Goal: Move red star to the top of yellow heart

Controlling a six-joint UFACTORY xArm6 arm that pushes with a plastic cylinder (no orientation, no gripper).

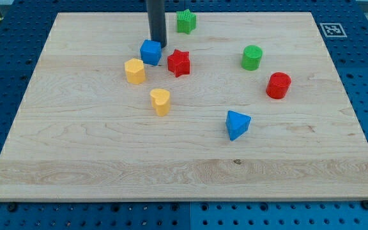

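Resting on the wooden board (75, 153), my tip (159, 45) grips nothing and sits just behind the blue cube (150, 52). From the view's left I see a yellow hexagonal block (135, 71), the yellow heart (161, 101), then the red star (179, 62) up-right of it, apart.

Board (184, 147) – pale wood, smooth, matt, visible grain. Red star (178, 62) and yellow heart (160, 101) – plastic-looking, slight sheen. Rod (156, 22) dark, matt.
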